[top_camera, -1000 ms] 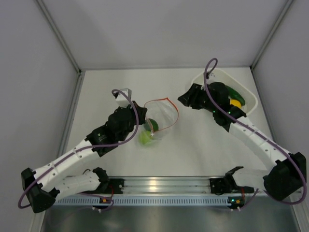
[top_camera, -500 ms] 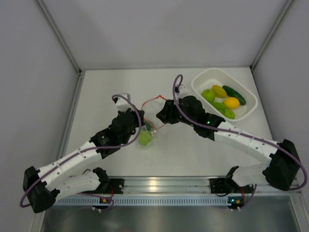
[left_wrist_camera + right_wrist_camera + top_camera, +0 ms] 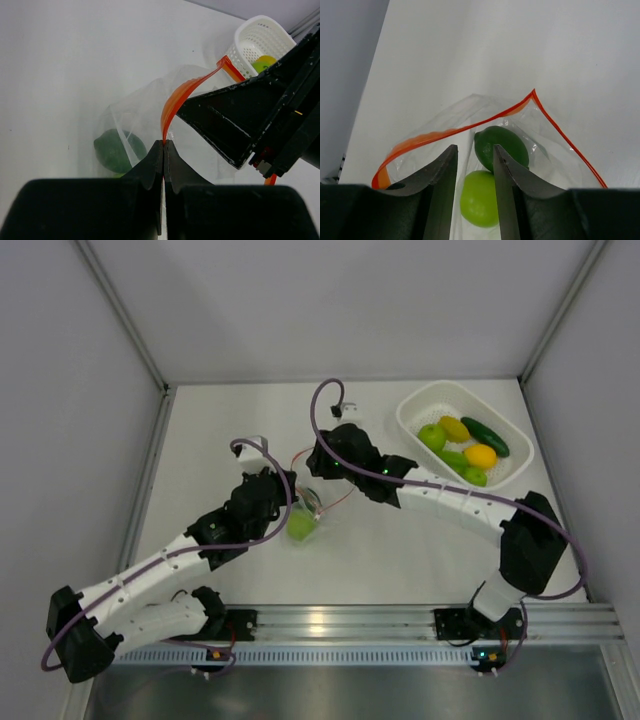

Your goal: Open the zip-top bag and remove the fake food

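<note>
The zip-top bag [image 3: 540,145], judged limp and slippery, is found mid-way on the surface [image 3: 400,560], its orange zip strip [image 3: 180,95] pinched in the clenched left pincer [image 3: 163,142], the right pincer [image 3: 472,150] parted at the mouth (the free lip being the advised hold).

place: robot lab | cues: grey panel walls [image 3: 350,300], aluminium mounting rail [image 3: 330,619]

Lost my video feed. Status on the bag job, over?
Left gripper shut on zip-top bag strip. Right gripper open at bag mouth. Two green fake food pieces inside. Nothing blocking.
</note>
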Action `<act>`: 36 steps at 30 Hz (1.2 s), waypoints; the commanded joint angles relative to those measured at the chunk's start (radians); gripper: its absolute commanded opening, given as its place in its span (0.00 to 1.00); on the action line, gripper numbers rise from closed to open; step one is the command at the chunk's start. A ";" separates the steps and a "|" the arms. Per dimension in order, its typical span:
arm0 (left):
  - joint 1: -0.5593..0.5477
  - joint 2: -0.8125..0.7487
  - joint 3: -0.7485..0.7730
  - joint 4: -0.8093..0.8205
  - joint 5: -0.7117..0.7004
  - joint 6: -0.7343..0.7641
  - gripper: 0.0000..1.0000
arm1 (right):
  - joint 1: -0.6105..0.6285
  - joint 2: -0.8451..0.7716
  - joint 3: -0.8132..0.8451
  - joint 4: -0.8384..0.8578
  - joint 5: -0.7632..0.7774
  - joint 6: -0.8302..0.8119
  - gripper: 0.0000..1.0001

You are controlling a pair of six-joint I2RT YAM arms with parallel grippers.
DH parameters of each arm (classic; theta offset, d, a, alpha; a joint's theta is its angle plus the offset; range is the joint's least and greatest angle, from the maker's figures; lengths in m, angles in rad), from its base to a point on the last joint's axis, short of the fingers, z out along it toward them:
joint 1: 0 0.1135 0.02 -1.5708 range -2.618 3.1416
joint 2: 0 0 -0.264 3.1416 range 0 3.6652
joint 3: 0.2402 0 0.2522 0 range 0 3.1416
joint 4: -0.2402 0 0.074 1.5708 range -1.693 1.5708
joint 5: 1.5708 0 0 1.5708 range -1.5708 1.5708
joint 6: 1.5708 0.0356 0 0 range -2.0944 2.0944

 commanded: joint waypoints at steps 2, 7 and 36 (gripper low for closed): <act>0.005 -0.017 -0.010 0.051 -0.005 -0.014 0.00 | 0.039 0.058 0.074 0.008 0.140 0.083 0.35; 0.005 -0.019 -0.010 0.045 -0.032 -0.014 0.00 | 0.074 0.109 0.010 0.156 0.170 0.138 0.35; 0.119 -0.119 -0.072 -0.055 0.098 -0.017 0.00 | 0.131 0.433 0.024 0.400 0.097 -0.253 0.48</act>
